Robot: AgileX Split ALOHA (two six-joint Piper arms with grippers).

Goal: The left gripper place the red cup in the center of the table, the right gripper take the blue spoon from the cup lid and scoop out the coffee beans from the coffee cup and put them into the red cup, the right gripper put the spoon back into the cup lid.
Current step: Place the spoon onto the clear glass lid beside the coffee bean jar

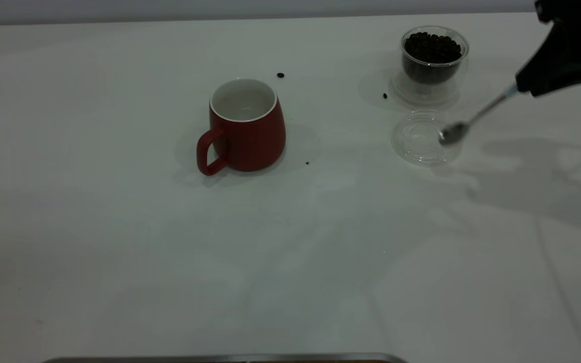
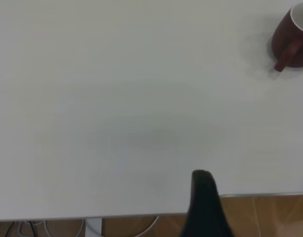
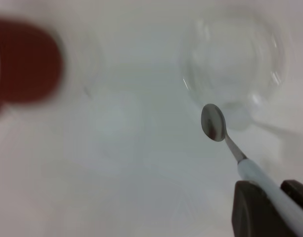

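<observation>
My black right gripper point(image 1: 527, 86) pinches the pale-blue-handled steel spoon point(image 1: 472, 120) by its end — bowl low, over the flat clear lid point(image 1: 418, 138).

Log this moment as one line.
right gripper: holds blue spoon | bowl: empty, over cup lid | red cup: center | left gripper: idle

The white table point(image 1: 119, 252) is seen bearing the red cup point(image 1: 247, 132), the coffee cup point(image 1: 433, 60) filled with coffee beans point(image 1: 432, 49), the cup lid point(image 1: 419, 141) and stray beans point(image 1: 280, 75).
</observation>
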